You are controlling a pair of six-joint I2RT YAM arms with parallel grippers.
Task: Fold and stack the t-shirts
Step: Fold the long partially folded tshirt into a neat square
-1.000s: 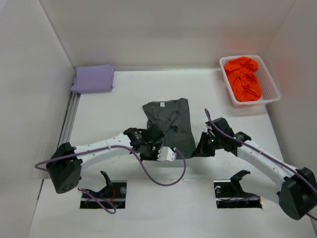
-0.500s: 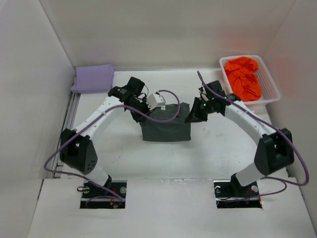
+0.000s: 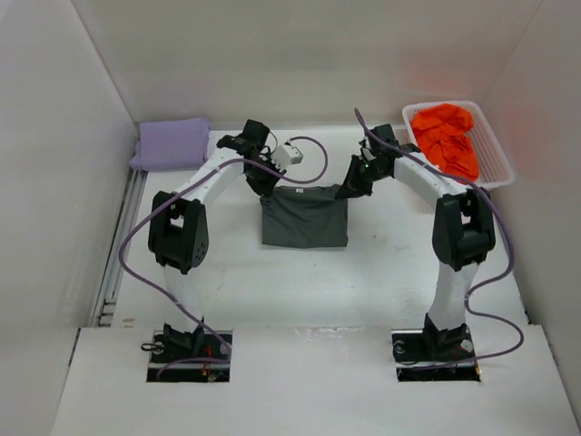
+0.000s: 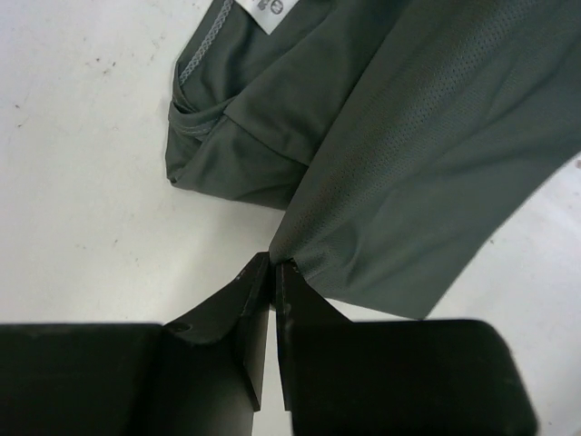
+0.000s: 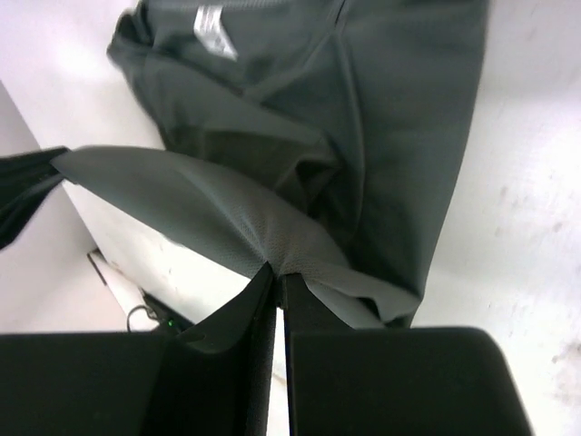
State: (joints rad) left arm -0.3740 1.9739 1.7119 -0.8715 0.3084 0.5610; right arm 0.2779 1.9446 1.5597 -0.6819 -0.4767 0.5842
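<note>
The dark grey t-shirt (image 3: 305,218) lies mid-table, its bottom half folded up over its top half. My left gripper (image 3: 269,189) is shut on the folded layer's left corner (image 4: 283,256). My right gripper (image 3: 343,192) is shut on its right corner (image 5: 277,265). Both wrist views show the lifted hem (image 4: 427,173) hanging short of the collar and label (image 5: 211,29). The lavender t-shirt (image 3: 171,143) sits folded at the far left. The orange t-shirt (image 3: 445,141) lies crumpled in the basket.
The white mesh basket (image 3: 495,159) stands at the far right against the wall. A rail (image 3: 123,232) runs along the table's left side. Purple cables (image 3: 304,173) loop from both arms over the table.
Both grippers carried the grey t-shirt's bottom edge from the near side to the far side, folding it in half. The arms are now stretched far out.
</note>
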